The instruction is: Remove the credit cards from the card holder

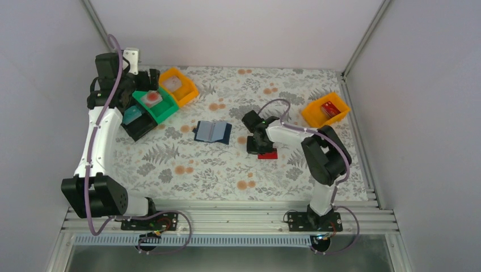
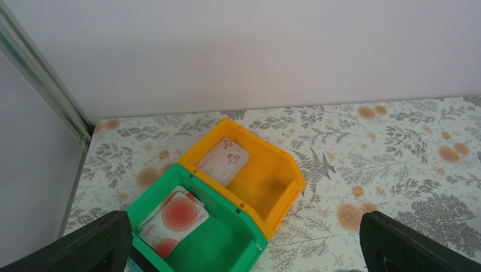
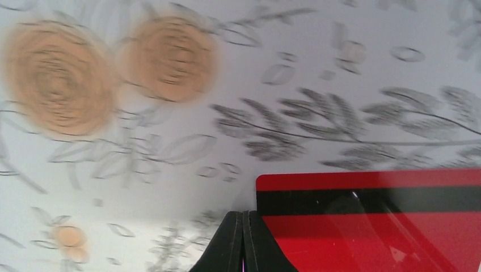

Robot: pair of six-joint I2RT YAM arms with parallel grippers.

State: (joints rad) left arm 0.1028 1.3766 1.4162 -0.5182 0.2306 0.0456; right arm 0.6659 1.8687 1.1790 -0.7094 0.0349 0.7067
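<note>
- Green bin (image 1: 164, 110), black bin (image 1: 140, 129), orange bin (image 1: 188, 90), far-right orange bin (image 1: 313, 117): one of the credit cards (image 1: 152, 98) in each, judged done. Left gripper (image 2: 245, 245) spread wide above, empty.
- Card holder (image 1: 212, 132) open mid-table; pocket contents unclear.
- Red card (image 3: 368, 226) flat on the table to the holder's right, not yet binned. Right gripper (image 3: 244, 226) clenched at its corner, pinching it.

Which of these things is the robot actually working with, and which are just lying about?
Job: holder, red card, pale card, spotted card.
Also in use: left orange bin, right orange bin, green bin, black bin.

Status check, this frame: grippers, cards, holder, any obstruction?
Left gripper open over green bin. Right gripper shut on red card on table. Card holder open, unobstructed.
</note>
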